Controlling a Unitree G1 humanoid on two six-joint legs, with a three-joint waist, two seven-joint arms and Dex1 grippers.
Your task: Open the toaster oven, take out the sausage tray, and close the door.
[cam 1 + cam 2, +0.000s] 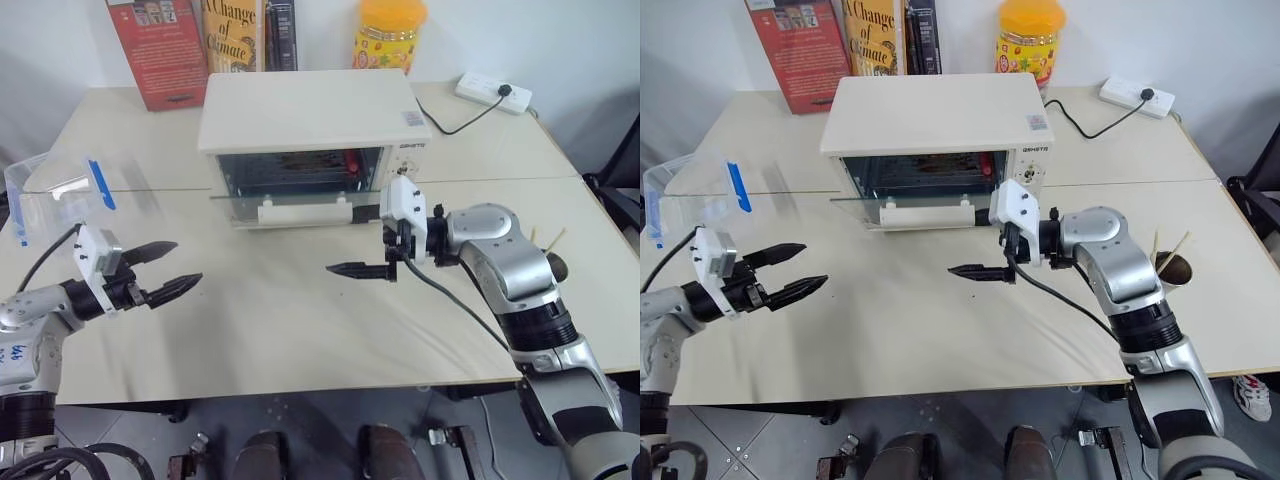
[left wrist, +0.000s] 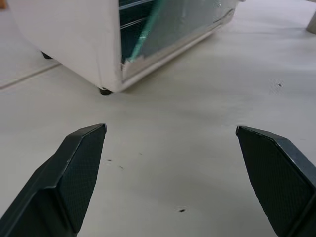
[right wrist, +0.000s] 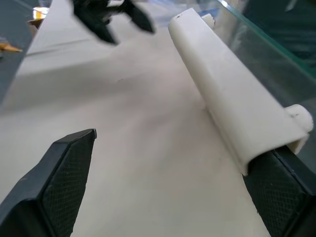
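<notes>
The cream-white toaster oven [image 1: 305, 108] stands at the back middle of the table. Its glass door [image 1: 300, 198] hangs open, tilted forward and down, with the white bar handle [image 1: 305, 212] at its front edge. Inside the dark cavity the sausage tray [image 1: 295, 162] shows dimly, with a red sausage [image 1: 350, 160] at its right. My right gripper [image 1: 345, 269] is open, pointing left with one finger behind the handle's right end. In the right wrist view the handle [image 3: 232, 94] runs close beside one finger [image 3: 281, 187]. My left gripper [image 1: 186, 263] is open over bare table, left of the oven.
A clear plastic box with blue clips [image 1: 55, 195] sits at the left edge. Books [image 1: 160, 50] and an orange jar [image 1: 390, 35] stand behind the oven. A power strip [image 1: 493, 92] with its cable lies at the back right. A cup with sticks [image 1: 1170, 265] stands at the right.
</notes>
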